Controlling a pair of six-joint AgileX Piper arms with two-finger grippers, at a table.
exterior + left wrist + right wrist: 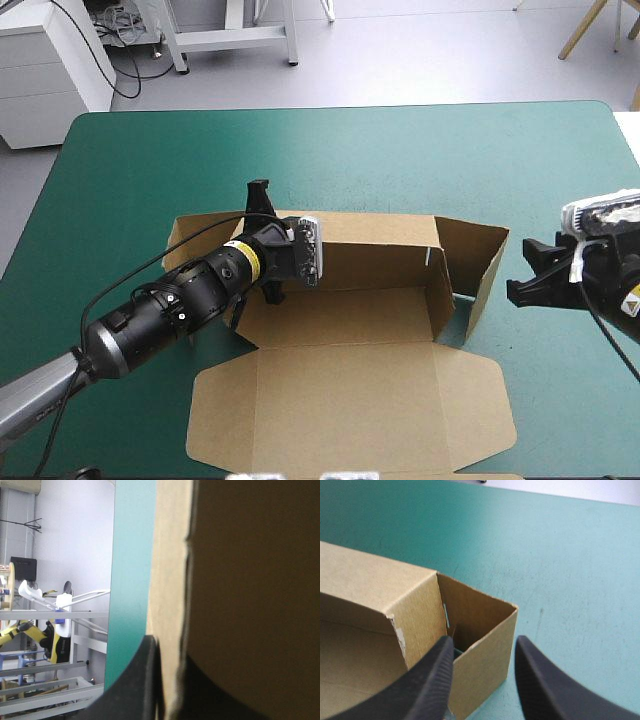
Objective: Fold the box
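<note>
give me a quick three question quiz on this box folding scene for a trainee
1. True or false: the lid of the box stands upright.
2. Which end effector is shut on the box's board? A) the left end effector B) the right end effector C) both
3. Fill in: the right end effector's fingers stand ___, beside the box's right end.

Key: 1 false, it lies flat on the teal-green cover; 2 A; 3 apart (open).

Even overhead light is recorded.
Soft shadows are cast inside the box [350, 310]; its board is heavily shaded in the left wrist view.
</note>
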